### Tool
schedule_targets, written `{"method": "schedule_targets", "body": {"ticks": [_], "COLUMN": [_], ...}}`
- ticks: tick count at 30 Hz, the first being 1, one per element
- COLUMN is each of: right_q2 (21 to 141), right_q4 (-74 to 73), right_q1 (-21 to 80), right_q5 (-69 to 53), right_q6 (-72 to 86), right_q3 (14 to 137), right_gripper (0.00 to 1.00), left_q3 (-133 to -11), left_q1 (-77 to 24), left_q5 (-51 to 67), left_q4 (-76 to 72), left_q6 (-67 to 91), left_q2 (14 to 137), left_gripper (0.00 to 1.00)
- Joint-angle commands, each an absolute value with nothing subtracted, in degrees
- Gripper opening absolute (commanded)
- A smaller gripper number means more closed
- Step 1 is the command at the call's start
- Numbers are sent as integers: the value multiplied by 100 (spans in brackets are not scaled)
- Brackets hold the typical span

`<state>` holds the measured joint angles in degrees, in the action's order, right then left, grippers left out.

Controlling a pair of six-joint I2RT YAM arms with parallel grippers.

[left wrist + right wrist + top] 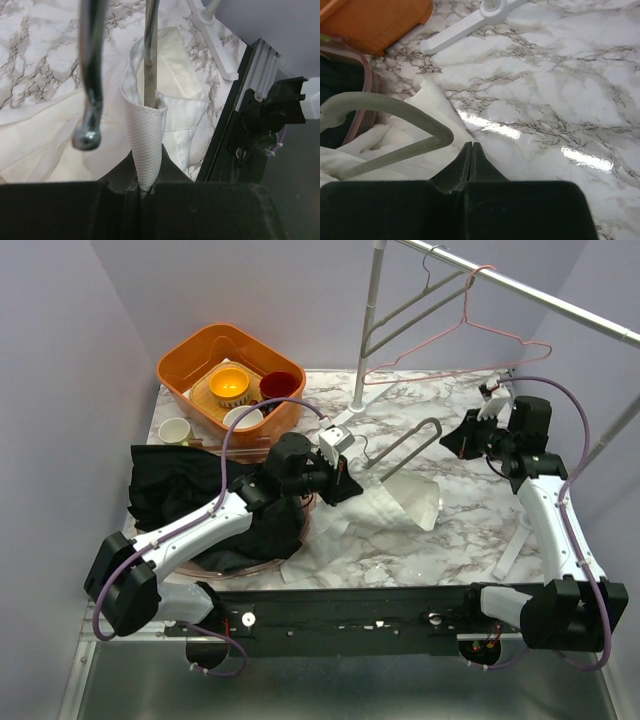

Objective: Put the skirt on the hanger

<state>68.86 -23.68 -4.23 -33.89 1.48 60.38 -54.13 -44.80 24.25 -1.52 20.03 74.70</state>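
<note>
The white skirt (pixel 405 505) is held up by its waistband over the marble table (pixel 470 530) in the middle, its lower part trailing down. A grey metal hanger (pixel 408 443) rests tilted over it, one arm pushed into a loop of the skirt's waistband (pixel 146 135). My left gripper (pixel 350 480) (pixel 146 172) is shut on that ribbed white waistband, right below the hanger arm (pixel 150 55); the hanger's rounded end (pixel 88 135) hangs beside it. My right gripper (pixel 462 440) (pixel 471 146) is shut with nothing in it, hovering just right of the hanger's bend (pixel 420 117) and the skirt's edge (pixel 432 97).
A clothes rack (pixel 368 330) stands at the back with a pink hanger (pixel 480 330) and a grey one on its rail; its white foot (pixel 470 25) is on the table. An orange basin (pixel 230 375) of bowls, a white cup (pixel 175 430) and black clothes (pixel 170 485) are at the left.
</note>
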Motion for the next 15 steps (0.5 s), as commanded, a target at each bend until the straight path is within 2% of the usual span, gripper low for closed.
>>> {"method": "schedule_targets", "body": {"ticks": [1,3,4,7,10,15], "right_q2": [6399,6302,6250,6214,6214,6451], "right_q4": [-2609,-2882,-3048,-3786,-4165,-4438], "right_q1": [-492,-492,-492,-501,-501,-501], "right_q5": [-3699,-4023,-4086,-4218,-4350,-4526], "right_q6": [-165,-377,-726,-1438,-1783,-1934], "right_q3": [6144,5916,5889,5766,5538,5370], "right_gripper": [6,22,40,62,69,71], "left_q3": [-5484,-5476,-5484,-5511,-5572,-5590], "left_q1": [-4430,-4430,-4430,-4430,-4421,-4421], "left_q5": [2382,2329,2303,2206,2171,1978], "left_q4": [27,-175,-263,-369,-395,-404], "left_q6": [1661,1845,1889,2003,2056,2127], "left_q2": [7181,7216,7233,7260,7269,7146], "left_gripper": [0,0,0,0,0,0]}}
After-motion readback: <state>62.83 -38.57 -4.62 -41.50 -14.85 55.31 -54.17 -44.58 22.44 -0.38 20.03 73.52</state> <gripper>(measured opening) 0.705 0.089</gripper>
